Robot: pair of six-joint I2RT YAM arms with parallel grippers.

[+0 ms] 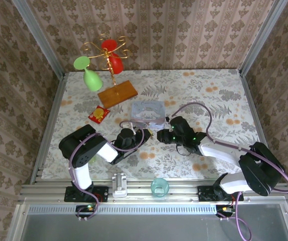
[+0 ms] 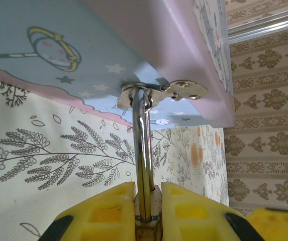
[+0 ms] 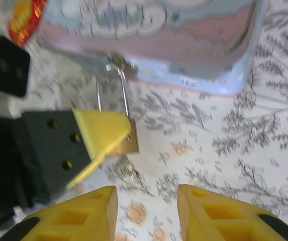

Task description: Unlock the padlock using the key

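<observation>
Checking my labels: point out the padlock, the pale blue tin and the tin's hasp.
padlock (image 3: 129, 143), right wrist view, on its brass body.
pale blue tin (image 1: 149, 111), top external view, on its lid.
hasp (image 2: 186, 90), left wrist view, on its silvery plate.

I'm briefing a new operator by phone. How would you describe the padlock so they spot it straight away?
Find the pale blue tin mid-table, beside the red-and-yellow packet. On its near side a clasp carries the padlock, pinched in the left gripper. It is the tiny brass block with a thin silvery shackle, far smaller than the tin.
</observation>
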